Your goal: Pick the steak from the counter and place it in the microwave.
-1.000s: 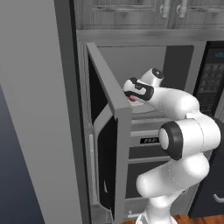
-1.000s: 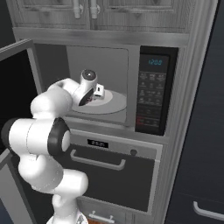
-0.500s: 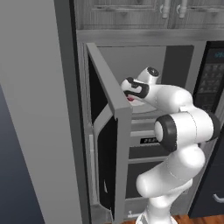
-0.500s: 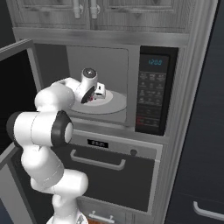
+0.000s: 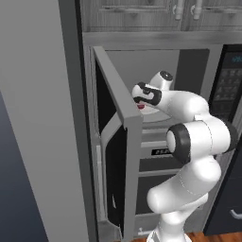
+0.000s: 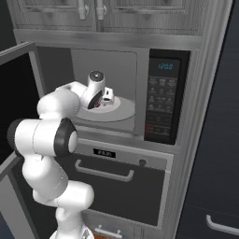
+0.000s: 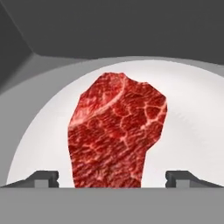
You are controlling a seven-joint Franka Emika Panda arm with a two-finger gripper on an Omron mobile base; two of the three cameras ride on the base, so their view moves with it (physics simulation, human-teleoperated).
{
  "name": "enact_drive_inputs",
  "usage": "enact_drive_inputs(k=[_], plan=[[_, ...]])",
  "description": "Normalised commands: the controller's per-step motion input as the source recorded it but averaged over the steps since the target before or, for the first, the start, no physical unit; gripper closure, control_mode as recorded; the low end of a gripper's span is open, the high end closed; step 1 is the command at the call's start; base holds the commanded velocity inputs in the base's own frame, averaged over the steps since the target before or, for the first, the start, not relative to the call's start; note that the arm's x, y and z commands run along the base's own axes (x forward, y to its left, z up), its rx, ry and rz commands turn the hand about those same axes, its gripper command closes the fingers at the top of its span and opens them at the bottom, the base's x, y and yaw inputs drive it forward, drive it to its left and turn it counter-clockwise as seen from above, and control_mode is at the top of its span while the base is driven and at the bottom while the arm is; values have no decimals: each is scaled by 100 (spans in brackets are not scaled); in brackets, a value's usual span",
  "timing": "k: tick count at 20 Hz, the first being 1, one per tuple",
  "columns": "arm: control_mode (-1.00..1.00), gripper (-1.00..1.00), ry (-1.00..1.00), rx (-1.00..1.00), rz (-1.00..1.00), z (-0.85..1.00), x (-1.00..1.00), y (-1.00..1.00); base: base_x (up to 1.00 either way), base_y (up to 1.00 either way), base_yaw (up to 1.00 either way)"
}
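Nearest, at the bottom of the hand view: two dark fingertips (image 7: 43, 177) spread well apart, one on each side of the steak (image 7: 116, 133), neither pad visibly pressing the meat. Between them, filling the middle: the red, white-marbled steak, over the white plate (image 7: 192, 127) inside the microwave (image 7: 109, 26); whether resting on the plate or just above it, cannot tell. Behind the plate, the grey turntable rim and the dark grey back wall of the cavity.

From the right base camera: claw (image 6: 101, 101) reaching into the microwave (image 6: 105, 65) over the plate (image 6: 122, 108), a speck of red at its tips. Right of the cavity, a black keypad panel (image 6: 161, 100) with a lit display. Below, a dark oven drawer (image 6: 121, 186) with a silver bar handle. Above, grey wood cabinets (image 6: 93, 11).

From the left base camera: microwave door (image 5: 118, 142) swung wide open toward the camera, claw (image 5: 141, 103) past its edge with red showing beneath. Far left, a tall grey panel (image 5: 38, 118).
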Motion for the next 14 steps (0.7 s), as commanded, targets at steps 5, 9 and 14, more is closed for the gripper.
enact_drive_inputs(k=[5, 9, 14], plan=[[-100, -100, -4, 0, 0, 6, -69, -21, 0, 0, 0], [-100, -100, -12, 0, 0, 35, -100, -17, 0, 0, 0], [-100, -100, -5, 0, 0, 60, -100, -13, 0, 0, 0]])
